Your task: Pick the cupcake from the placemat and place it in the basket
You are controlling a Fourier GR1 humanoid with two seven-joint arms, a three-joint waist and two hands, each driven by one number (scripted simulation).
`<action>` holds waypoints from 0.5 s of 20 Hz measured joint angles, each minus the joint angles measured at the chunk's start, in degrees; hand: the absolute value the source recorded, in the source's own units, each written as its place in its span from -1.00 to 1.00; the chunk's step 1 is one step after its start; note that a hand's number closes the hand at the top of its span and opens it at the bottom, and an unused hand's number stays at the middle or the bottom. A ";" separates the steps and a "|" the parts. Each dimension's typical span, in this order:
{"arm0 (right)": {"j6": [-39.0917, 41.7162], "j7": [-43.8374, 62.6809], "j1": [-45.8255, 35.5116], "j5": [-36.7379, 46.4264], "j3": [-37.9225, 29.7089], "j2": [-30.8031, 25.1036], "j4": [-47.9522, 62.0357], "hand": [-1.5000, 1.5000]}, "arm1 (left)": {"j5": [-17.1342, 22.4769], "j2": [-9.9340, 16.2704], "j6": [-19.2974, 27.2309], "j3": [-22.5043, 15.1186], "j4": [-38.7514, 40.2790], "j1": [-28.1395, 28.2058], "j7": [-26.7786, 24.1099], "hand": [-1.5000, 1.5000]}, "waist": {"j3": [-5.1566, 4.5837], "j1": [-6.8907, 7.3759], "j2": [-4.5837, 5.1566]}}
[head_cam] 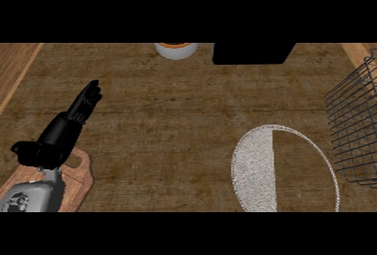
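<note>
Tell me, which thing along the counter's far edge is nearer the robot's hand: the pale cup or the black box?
The pale cup, orange at its top. It sits left of the black box, closer to the left hand.

A wooden cutting board [80, 177] lies at the lower left of the brown counter top [169, 124], its rounded corner and a handle slot showing. At the top edge, left of centre, stands a white cup [176, 50] with an orange top, cut off by the frame. Just to its right sits a black box-shaped object [253, 53], also cut off above. Lighter wood strips [15, 69] border the counter at both upper corners.
</note>
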 measured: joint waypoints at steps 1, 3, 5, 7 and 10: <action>-1.14 -1.69 1.31 -1.98 -0.26 -0.12 -0.51 1.00 | -0.02 0.07 -0.13 0.12 0.39 0.08 -0.73 0.00 | 0.00 -0.06 0.01; -1.63 -3.51 4.25 -6.04 -0.35 -0.28 -4.02 1.00 | -0.03 0.03 -0.14 0.09 -0.08 0.45 -0.65 0.00 | 0.02 -0.12 0.00; -2.31 -5.20 6.30 -10.01 -0.12 0.19 -8.12 1.00 | -0.43 -0.12 0.24 0.09 0.40 0.22 -0.87 0.00 | 0.04 -0.33 0.00; -3.72 -7.51 8.15 -14.73 -0.03 1.19 -11.86 1.00 | -0.16 0.10 0.07 0.34 -0.14 0.33 -0.61 0.00 | 0.07 -0.49 -0.11; -5.00 -10.36 11.62 -20.69 -0.04 1.37 -19.97 1.00 | -0.03 0.15 -0.01 0.57 0.30 0.24 -0.74 0.00 | 0.06 -0.95 -0.19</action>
